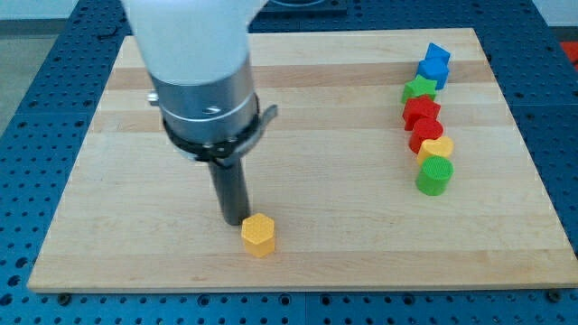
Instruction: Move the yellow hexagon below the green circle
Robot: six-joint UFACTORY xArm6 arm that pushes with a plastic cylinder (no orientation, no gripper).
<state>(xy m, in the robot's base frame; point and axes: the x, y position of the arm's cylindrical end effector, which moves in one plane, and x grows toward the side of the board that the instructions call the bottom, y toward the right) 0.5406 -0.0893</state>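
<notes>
White arm housing [190,41], grey metal collar [206,108] beneath, ending in a straight dark rod [228,190]

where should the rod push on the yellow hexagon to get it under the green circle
Press on the yellow hexagon at its side facing the view's left, driving toward the view's right. The green circle sits far right, at the bottom of the block column. My tip is already close by the hexagon's upper left.

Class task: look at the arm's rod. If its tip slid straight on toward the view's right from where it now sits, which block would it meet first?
My tip sits just left of the yellow hexagon, apparently touching or nearly so. Sliding right, it would probably meet that block first; the green circle lies far beyond, near the board's right side.
</notes>
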